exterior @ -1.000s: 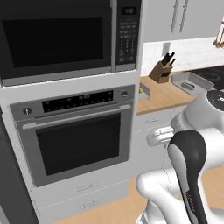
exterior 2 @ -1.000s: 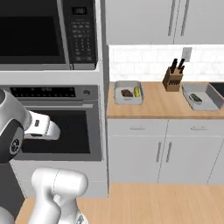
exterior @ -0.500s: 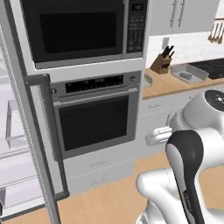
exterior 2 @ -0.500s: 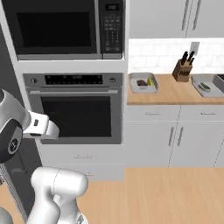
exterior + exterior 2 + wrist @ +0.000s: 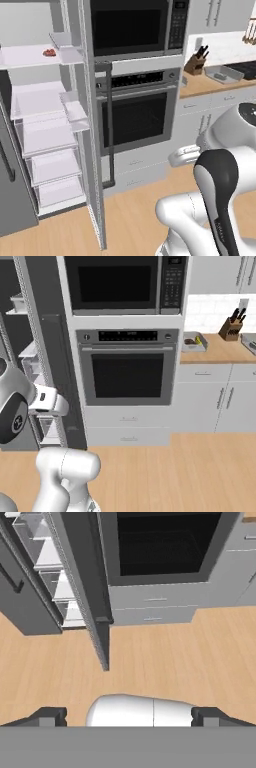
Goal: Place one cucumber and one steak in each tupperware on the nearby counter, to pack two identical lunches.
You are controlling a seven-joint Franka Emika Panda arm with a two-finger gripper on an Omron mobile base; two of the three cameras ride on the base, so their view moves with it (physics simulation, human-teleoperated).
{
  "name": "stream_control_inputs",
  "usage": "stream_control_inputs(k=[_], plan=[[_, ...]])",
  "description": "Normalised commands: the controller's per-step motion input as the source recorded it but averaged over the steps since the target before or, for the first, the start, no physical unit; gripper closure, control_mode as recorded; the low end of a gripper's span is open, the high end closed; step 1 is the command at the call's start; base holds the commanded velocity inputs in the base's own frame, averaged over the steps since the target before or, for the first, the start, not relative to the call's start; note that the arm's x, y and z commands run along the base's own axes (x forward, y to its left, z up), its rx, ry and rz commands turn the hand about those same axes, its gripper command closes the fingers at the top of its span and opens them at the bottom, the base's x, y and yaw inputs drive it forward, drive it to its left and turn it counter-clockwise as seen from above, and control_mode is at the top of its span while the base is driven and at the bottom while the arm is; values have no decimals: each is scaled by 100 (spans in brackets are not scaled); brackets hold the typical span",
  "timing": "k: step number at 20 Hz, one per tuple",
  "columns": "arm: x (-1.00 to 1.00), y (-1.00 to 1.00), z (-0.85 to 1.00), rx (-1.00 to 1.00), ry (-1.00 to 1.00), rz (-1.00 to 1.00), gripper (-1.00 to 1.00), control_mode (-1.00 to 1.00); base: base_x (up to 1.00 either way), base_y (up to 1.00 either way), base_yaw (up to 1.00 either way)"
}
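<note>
An open fridge is seen at the left of the left base view, its pale shelves and clear drawers exposed and its door swung out edge-on toward the camera. On the top shelf a small bright red piece, taken to be a steak, is seen lying flat; its streaks and its long axis are too small to be made out. Beside the fridge a black microwave is stacked above a wall oven with a dark glass door. To the right, the wooden surface is carried on pale grey cabinet fronts. In the right base view a light-grey tupperware is set at the surface's near end, just beside the oven column; inside it a dark brown-red lump and a yellow-green cucumber are seen side by side, the cucumber on the right with its long axis running away from the camera. A knife block stands further along, against the white tiled wall. In the left base view a second tupperware is seen past the knife block; its contents cannot be made out. In the hand view the tool is held high above the wooden floor, its two dark fingertips spread wide apart with nothing between them.
</note>
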Motion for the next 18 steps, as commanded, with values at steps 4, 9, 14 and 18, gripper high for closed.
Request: stream_control_inputs(k=[4,9,14,18], plan=[[0,0,0,0,0,0,-100,100,-2,100,0],[0,0,0,0,0,0,-100,100,3,100,0],[0,0,0,0,0,0,-100,100,32,55,-4],[0,0,0,0,0,0,-100,100,55,15,-9]])
